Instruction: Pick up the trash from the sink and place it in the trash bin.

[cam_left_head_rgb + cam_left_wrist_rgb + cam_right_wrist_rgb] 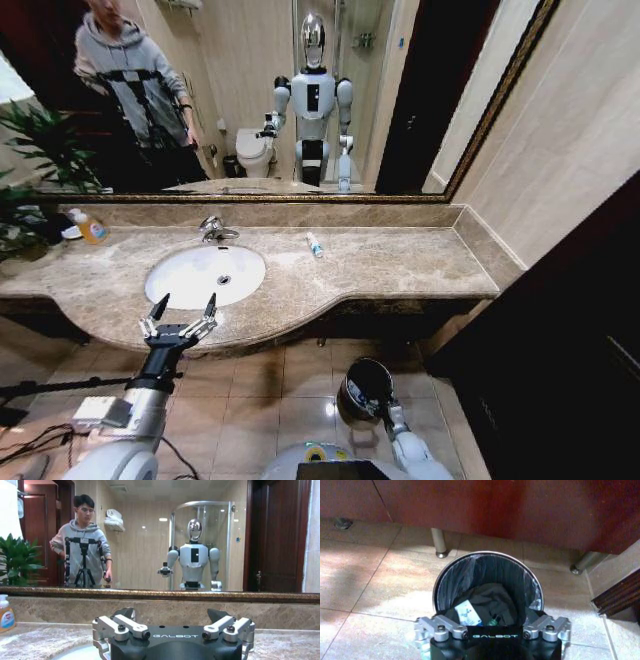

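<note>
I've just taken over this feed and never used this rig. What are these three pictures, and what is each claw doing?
The wide picture is from the robot's head, looking down at a marble counter with a white sink; the mirror behind reflects the robot itself. On the counter lie one small white tube and a pump bottle.

The other two pictures come from cameras on the wrists. The left claw hangs open and empty at the counter's front edge, by the sink. The right claw is low over the trash bin on the floor tiles, holding nothing; a white packet lies inside the bin.

Left end effector (pixel 181 308) spread wide; right end effector (pixel 383 402) lowered.
</note>
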Robot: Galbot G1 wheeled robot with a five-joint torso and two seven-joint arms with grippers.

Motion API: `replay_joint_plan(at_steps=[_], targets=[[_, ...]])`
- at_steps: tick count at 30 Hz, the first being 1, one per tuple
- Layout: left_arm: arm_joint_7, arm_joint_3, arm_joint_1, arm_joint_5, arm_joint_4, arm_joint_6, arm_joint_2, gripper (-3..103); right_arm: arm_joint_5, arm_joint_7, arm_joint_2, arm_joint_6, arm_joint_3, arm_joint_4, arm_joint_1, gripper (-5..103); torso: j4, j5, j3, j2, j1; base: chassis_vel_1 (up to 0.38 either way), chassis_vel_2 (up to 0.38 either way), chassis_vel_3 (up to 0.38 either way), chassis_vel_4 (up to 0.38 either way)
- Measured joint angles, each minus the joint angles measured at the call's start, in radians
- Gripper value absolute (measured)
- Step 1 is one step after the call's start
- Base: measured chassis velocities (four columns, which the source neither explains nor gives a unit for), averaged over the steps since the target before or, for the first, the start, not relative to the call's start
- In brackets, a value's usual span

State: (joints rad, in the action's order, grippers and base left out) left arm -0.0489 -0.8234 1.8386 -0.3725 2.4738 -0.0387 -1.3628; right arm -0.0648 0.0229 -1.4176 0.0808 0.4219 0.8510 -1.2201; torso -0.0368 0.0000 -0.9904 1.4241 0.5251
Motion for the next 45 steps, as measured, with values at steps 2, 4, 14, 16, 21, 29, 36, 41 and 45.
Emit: replay_joint_plan(at_steps=[2,4,14,16,21,29,36,41,45], targets=[[0.0,0.0,0.0,0.0,0.0,0.0,0.0,100,0.0,0.0,0.0,0.0,0.0,0.002,-0.003,99,0.0,0.0001,0.0,0.0,0.0,0.0,0.0,0.0,0.0],[0.0,0.0,0.0,0.0,0.0,0.0,0.0,100,0.001,0.001,0.0,0.0,0.0,0.005,-0.006,100,0.0,0.0,0.0,0.0,0.0,0.0,0.0,0.0,0.0],[0.0,0.0,0.0,0.0,0.0,0.0,0.0,100,0.012,0.003,-0.007,0.001,-0.001,0.015,-0.023,100,0.0001,0.0,0.0,0.0,0.0,0.0,0.0,0.0,0.0],[0.0,0.0,0.0,0.0,0.0,0.0,0.0,100,0.014,0.003,-0.008,0.001,-0.001,0.017,-0.026,100,0.0,0.0001,0.0,0.0,0.0,0.0,0.0,0.0,0.0],[0.0,0.0,0.0,0.0,0.0,0.0,0.0,100,0.008,0.004,-0.007,0.001,0.0,0.047,-0.046,100,0.0,0.0001,0.0,0.0,0.0,0.0,0.0,0.0,0.0],[0.0,0.0,0.0,0.0,0.0,0.0,0.0,100,-0.018,-0.005,0.0,0.013,-0.002,0.215,-0.152,100,0.0001,0.0,0.0,0.0,0.0,0.0,0.0,0.0,0.0],[0.0,0.0,0.0,0.0,0.0,0.0,0.0,100,-0.057,-0.039,0.004,0.019,0.006,0.359,-0.21,100,0.0,0.0001,0.0,0.0,0.0,0.0,0.0,0.0,0.0],[0.0,0.0,0.0,0.0,0.0,0.0,0.0,100,-0.078,-0.069,0.004,0.026,0.036,0.525,-0.279,100,0.0,0.0001,0.0,0.0,0.0,0.0,0.0,0.0,0.0],[0.0,0.0,0.0,0.0,0.0,0.0,0.0,100,-0.056,-0.089,0.0,0.052,0.075,0.701,-0.361,100,0.0,0.0,0.0,0.0,0.0,0.0,0.0,0.0,0.0]])
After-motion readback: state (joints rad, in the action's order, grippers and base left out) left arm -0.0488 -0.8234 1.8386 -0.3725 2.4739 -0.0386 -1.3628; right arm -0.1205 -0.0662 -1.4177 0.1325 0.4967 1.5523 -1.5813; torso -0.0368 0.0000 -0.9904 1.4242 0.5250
